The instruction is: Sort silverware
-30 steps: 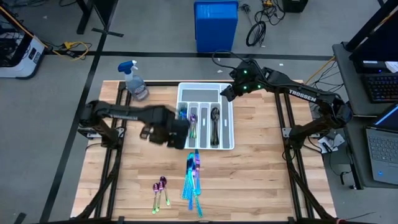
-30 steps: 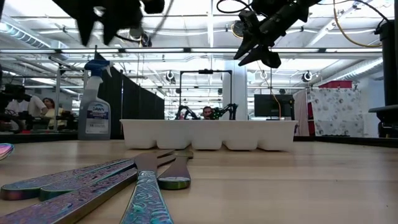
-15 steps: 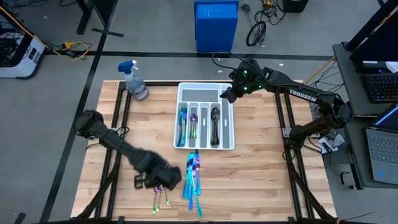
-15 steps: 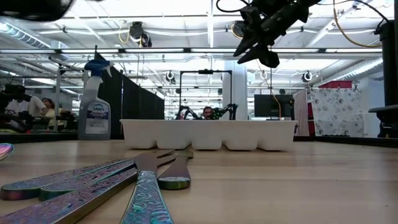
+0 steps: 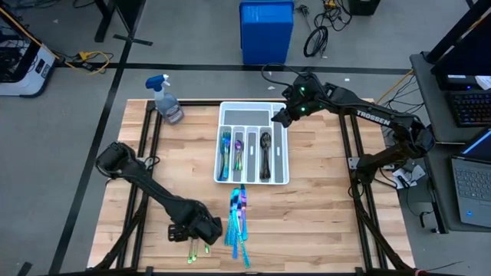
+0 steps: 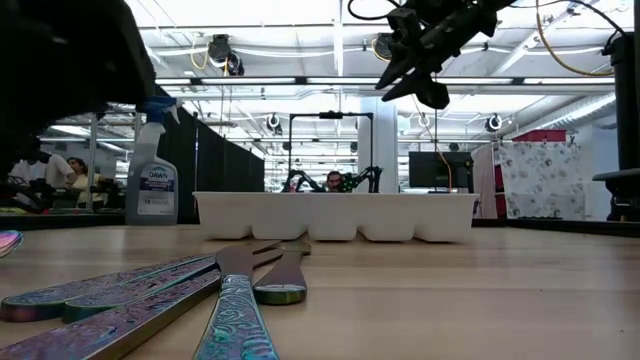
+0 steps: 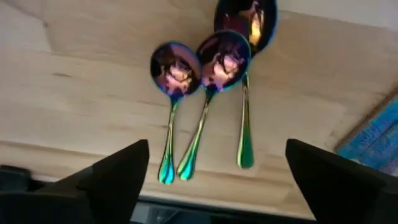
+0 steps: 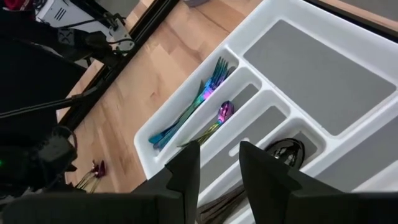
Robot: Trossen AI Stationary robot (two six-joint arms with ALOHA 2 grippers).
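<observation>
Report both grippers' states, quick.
Left gripper: open, empty, above the purple spoons.
Right gripper: holding nothing, above the tray; fingers slightly apart.

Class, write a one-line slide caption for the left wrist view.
Open left gripper above three purple spoons lying side by side on the wooden table.

Bright overhead ceiling lights [image 6: 300, 75] give even, soft-shadowed views; nearest knives [image 6: 235, 325] blur, spoons [image 7: 205, 62] glint.

Left gripper [image 7: 211, 180] hangs low with fingers spread wide; right gripper [image 5: 278, 119] hovers raised.
</observation>
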